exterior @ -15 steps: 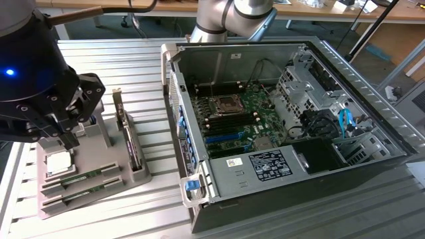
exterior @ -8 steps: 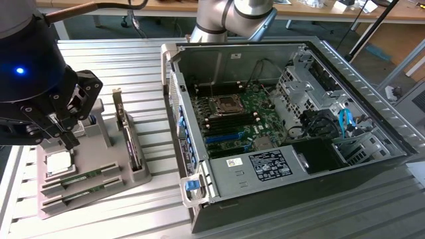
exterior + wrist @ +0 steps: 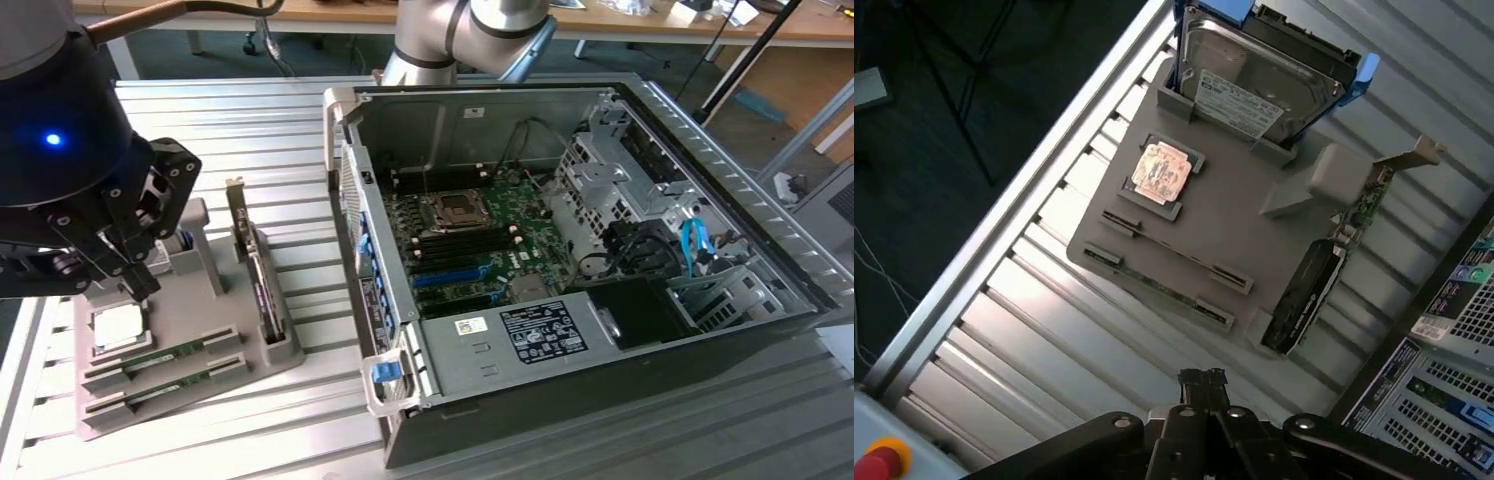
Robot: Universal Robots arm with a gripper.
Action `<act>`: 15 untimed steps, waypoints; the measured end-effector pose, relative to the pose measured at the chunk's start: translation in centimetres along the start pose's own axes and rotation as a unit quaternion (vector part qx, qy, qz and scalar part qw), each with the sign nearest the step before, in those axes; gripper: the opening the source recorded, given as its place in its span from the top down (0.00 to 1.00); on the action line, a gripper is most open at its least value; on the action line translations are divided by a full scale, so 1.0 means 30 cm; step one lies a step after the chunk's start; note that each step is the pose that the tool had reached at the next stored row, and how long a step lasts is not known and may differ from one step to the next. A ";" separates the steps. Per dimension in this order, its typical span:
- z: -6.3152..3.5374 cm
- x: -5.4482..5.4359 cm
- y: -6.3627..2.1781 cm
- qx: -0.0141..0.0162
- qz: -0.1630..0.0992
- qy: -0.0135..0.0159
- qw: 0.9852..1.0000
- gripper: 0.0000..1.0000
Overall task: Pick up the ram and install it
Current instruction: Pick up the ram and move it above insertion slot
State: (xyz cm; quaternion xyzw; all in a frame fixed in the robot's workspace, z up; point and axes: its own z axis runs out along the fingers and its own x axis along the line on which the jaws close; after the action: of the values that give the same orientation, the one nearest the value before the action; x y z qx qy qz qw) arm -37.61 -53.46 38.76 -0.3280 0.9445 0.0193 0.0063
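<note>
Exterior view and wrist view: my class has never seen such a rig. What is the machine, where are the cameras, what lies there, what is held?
It is a robot arm with an end effector for grasping. One camera stands off the arm; the other rides its wrist. On the table: an open computer case and a grey tray with two ram sticks, a processor chip and an expansion card. The end effector is shut near the tray, holding nothing.
</note>
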 end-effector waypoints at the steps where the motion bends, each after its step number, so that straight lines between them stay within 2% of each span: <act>1: 0.001 0.000 0.000 0.000 -0.008 0.000 1.000 0.89; 5: 0.003 0.000 0.000 -0.001 -0.048 0.002 0.999 0.89; 8: 0.004 0.000 0.000 -0.001 -0.074 0.003 0.997 0.89; 13: 0.007 0.000 0.000 -0.002 -0.118 0.005 0.993 0.89; 15: 0.008 0.000 0.000 -0.002 -0.138 0.005 0.990 0.89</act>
State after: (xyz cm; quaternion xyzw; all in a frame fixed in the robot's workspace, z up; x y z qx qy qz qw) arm -37.61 -53.46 38.53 -0.4555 0.8901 0.0186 0.0031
